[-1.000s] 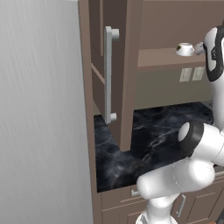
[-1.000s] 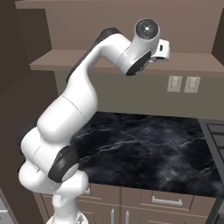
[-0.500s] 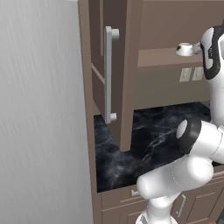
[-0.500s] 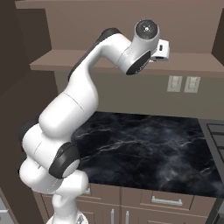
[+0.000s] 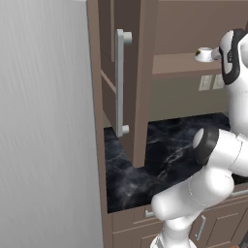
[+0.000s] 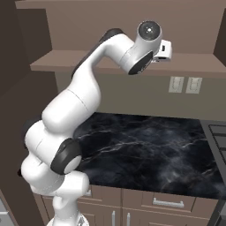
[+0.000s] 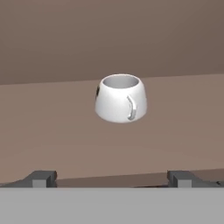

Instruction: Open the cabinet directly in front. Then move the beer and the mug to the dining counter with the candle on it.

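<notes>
- Over the last second almost nothing in the scene shifts: the cabinet (image 5: pixel 138 72) door stays swung open, the mug (image 7: pixel 121 98) sits where it was on the shelf, and the arm only adjusts its lower joints slightly while the hand stays raised at shelf height.
- My reading: the opening step is done and the arm is lining up for the mug; no grasp has begun.
- The gripper (image 7: pixel 111 178) stands spread wide and empty, its two dark tips at about 7 and 5 o'clock in the hand view, with the mug ahead between their lines, well apart from both.
- In the hand view the mug sits just above centre, upright on the brown shelf (image 7: pixel 52 127), at roughly 12 o'clock from the tips.
- In the left base view the mug (image 5: pixel 206 54) is at about 2 o'clock, just beside the raised hand.
- The mug is squat and white, wider at the base, rim open upward, its thin handle facing the camera slightly to the right, a dark mark on its left side.
</notes>
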Robot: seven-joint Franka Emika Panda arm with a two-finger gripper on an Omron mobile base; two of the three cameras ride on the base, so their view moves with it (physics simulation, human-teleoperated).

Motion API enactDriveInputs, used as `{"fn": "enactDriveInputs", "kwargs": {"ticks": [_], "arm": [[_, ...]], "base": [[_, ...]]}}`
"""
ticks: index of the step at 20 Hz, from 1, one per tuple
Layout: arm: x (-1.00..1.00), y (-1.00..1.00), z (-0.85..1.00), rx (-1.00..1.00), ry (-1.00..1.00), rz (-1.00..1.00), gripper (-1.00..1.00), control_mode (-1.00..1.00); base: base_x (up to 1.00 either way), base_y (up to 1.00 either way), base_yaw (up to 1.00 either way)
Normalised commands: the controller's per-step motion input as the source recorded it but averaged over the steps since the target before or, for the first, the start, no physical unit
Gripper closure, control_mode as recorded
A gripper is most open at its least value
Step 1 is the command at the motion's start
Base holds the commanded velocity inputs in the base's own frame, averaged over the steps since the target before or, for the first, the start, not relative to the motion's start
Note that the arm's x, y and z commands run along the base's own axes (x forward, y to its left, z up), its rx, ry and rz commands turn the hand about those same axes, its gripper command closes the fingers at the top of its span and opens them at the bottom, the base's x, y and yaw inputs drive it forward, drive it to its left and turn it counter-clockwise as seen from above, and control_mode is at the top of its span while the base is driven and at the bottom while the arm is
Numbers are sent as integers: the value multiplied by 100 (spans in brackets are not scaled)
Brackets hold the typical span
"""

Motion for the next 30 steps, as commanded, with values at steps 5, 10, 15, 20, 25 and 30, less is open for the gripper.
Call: {"fn": "enactDriveInputs", "kwargs": {"ticks": [5, 10, 15, 20, 25, 30], "arm": [[16, -15, 0, 0, 0, 1, -100, -100], [14, -15, 0, 0, 0, 1, -100, -100], [10, -15, 0, 0, 0, 2, -100, -100], [9, -7, 0, 0, 0, 1, -100, -100], [8, 0, 0, 0, 0, 0, -100, -100], [6, 0, 0, 0, 0, 0, -100, -100]], "base": [[0, 0, 0], [0, 0, 0], [0, 0, 0], [0, 0, 0], [0, 0, 0], [0, 0, 0]]}}
